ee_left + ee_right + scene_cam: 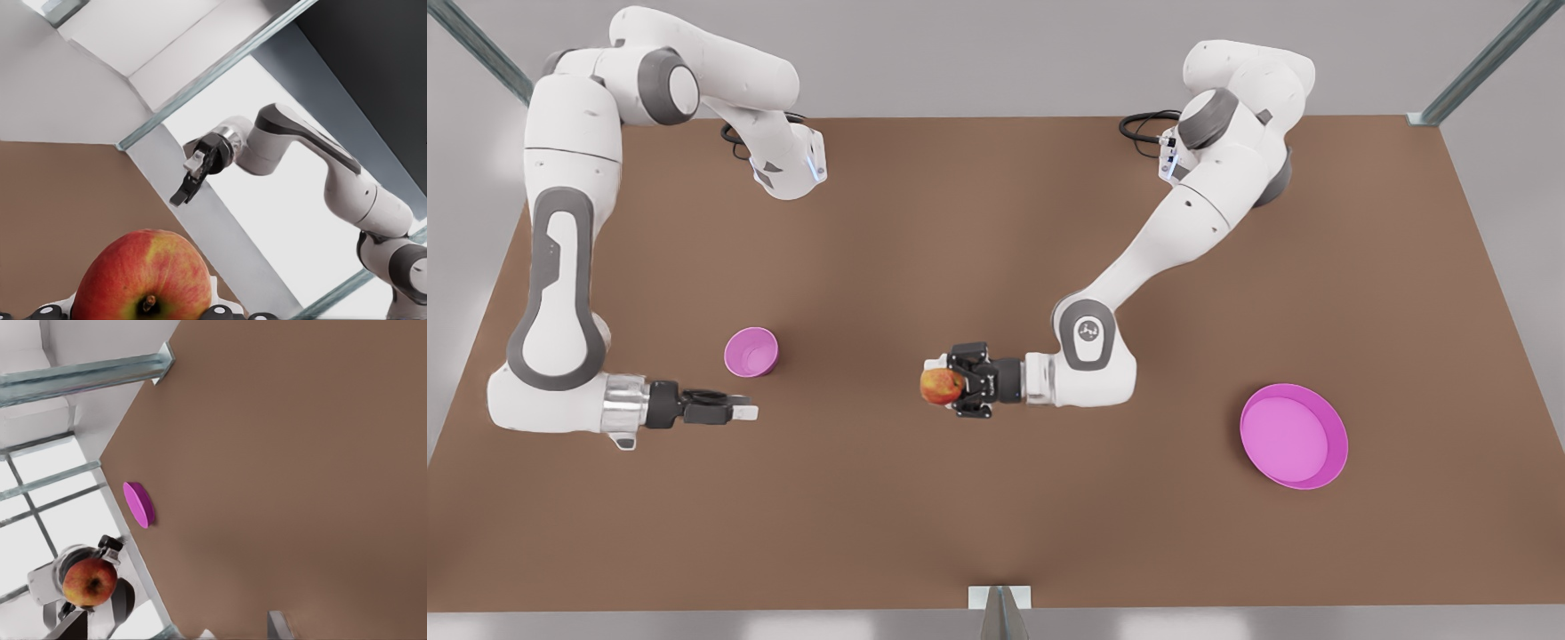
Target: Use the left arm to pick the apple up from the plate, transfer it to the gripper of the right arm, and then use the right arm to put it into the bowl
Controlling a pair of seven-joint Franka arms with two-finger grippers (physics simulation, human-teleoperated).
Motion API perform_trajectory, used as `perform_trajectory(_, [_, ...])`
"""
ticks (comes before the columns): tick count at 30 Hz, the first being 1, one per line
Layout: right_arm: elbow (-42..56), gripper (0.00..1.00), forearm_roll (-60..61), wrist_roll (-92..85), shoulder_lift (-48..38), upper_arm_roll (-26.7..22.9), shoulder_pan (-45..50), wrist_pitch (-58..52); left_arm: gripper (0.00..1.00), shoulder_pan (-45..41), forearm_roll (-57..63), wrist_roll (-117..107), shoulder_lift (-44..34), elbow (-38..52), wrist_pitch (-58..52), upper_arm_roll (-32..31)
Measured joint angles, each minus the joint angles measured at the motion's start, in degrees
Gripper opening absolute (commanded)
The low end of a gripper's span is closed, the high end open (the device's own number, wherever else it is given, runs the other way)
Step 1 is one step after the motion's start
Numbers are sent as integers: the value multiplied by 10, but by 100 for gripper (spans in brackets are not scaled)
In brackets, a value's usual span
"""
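A plain brown worktop [996, 498] fills the scene, set inside a pale grey room with metal frame struts [1476, 62] at its far corners. The apple [942, 386] is off the surface, near the worktop's middle, clamped in the clenched fingers of the left gripper [951, 384], whose arm reaches in from the front view's right. The plate [1294, 436] sits bare (nothing on it) toward the front view's right, well apart from the apple and short of the worktop's edge. The bowl [751, 351] stands toward the front view's left, just beside the right gripper [738, 412], which lies level above the surface and points at the apple; its fingers are parted and hold nothing. Between the two grippers runs an open stretch of brown worktop, and more bare surface lies along the near edge.
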Motion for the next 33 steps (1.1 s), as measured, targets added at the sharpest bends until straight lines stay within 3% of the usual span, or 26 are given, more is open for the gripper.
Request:
perform_trajectory(12, [-162, 100, 148, -112, -44, 148, -4, 116, 73, -23, -18, 291, 27, 17, 25, -1])
perform_trajectory(23, [-169, 100, 278, -210, -17, 192, 43, 253, 74, -37, -29, 434, 33, 19, 38, -1])
perform_trajectory(33, [-235, 100, 302, -285, -46, 200, 25, 258, 75, -38, -32, 509, 39, 19, 45, 0])
